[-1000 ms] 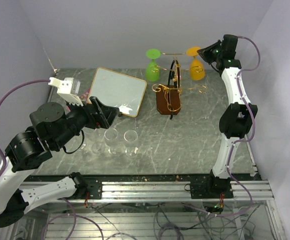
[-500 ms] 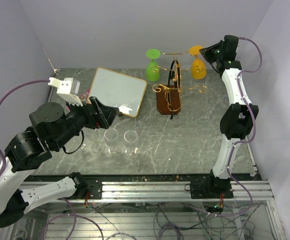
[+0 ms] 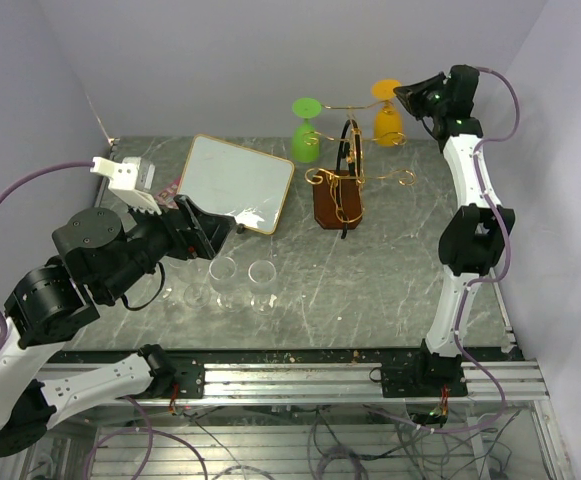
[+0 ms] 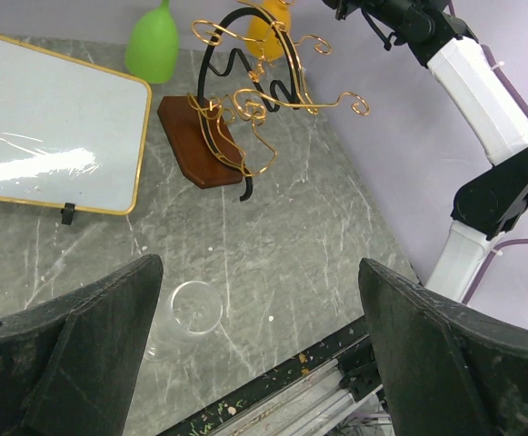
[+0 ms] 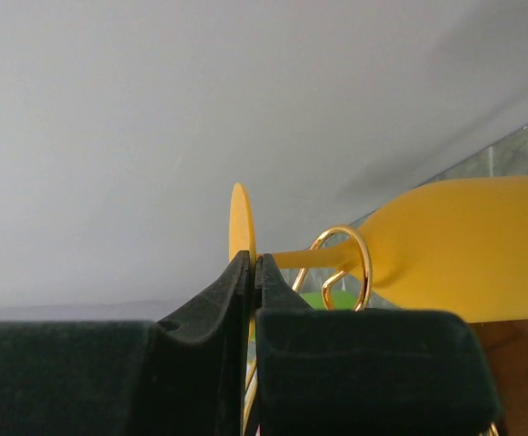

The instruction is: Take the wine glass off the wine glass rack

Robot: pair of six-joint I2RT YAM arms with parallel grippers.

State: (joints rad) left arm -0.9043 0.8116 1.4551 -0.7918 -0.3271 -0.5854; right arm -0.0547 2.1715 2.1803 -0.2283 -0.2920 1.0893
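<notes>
Right gripper (image 5: 255, 265) clamped on the foot disc of the orange wine glass (image 5: 463, 245). Glass sits at 1 o'clock of the wine glass rack (image 3: 338, 195), stem crossing a gold scroll. Left gripper (image 4: 259, 268) spread wide, at the rack's 8 o'clock.

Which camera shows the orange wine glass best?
The right wrist view: the orange wine glass looms close, foot pinched by the right gripper. The top view shows it small; left wrist, only a sliver behind the wine glass rack.
</notes>
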